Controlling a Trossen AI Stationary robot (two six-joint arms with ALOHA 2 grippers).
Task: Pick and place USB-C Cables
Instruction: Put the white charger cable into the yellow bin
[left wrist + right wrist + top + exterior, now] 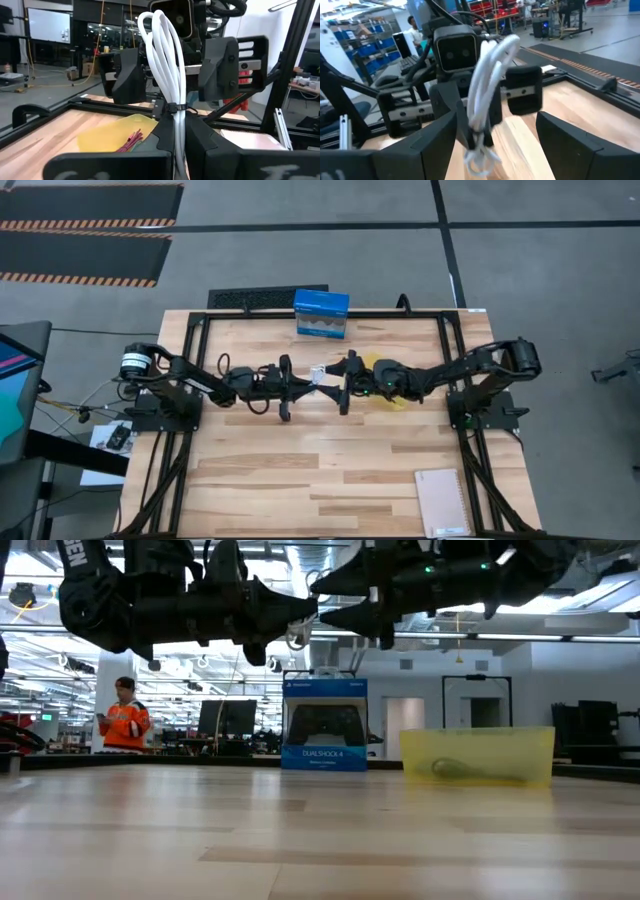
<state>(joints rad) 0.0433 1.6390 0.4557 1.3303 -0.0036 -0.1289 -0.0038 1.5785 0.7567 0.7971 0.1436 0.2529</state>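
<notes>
Notebook: near right corner of the counter, idle.

White cable: bundled and tied, held aloft over the counter's middle, between the two arms.

Left claw: fingers pressed together on the white cable's tied end, loop offered outward, apparently for a handover.

Right claw: fingers spread either side of the loop, not yet gripping.

Yellow tray: under the right arm toward the far edge, likely the drop point; maroon cable lies inside.

Blue box: far edge, centre.

Person: room beyond.
</notes>
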